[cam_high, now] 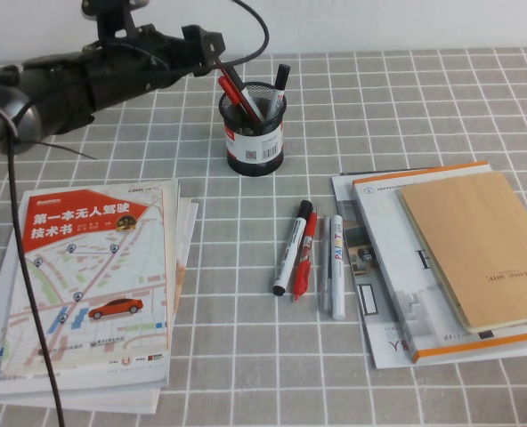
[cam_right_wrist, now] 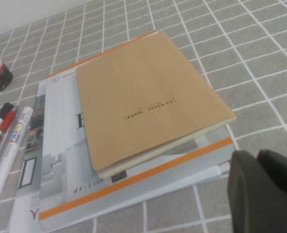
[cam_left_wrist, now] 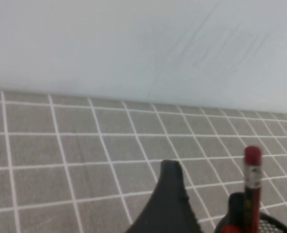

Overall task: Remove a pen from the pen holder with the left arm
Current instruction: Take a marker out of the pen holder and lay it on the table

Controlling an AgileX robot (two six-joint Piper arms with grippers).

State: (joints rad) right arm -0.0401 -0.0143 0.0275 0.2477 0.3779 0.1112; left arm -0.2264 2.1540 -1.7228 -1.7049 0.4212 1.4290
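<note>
Orange-red cover on the map book (cam_high: 90,285) near left, four loose markers (cam_high: 312,253) lying mid-bench (cam_high: 246,356), and a tan notebook (cam_high: 477,249) topping the stack near right. The right gripper (cam_right_wrist: 261,189) hangs by that stack's near right corner. It only shows in its own wrist view, and I can't tell if it's open or closed.

Farther back is the black mesh pen holder (cam_high: 255,133), with a red pen (cam_high: 231,89) and a black marker (cam_high: 278,84) standing in it. The red one leans up and left, straight at the left gripper (cam_high: 217,59), which hovers just left of and above the holder, spread wide with nothing in it. Left arm's clearly the closer one, so I'd guess a short drop rightward onto the pen's top.

The left wrist view shows one finger (cam_left_wrist: 168,194) just beside the pen, not touching, which the high view doesn't settle.
</note>
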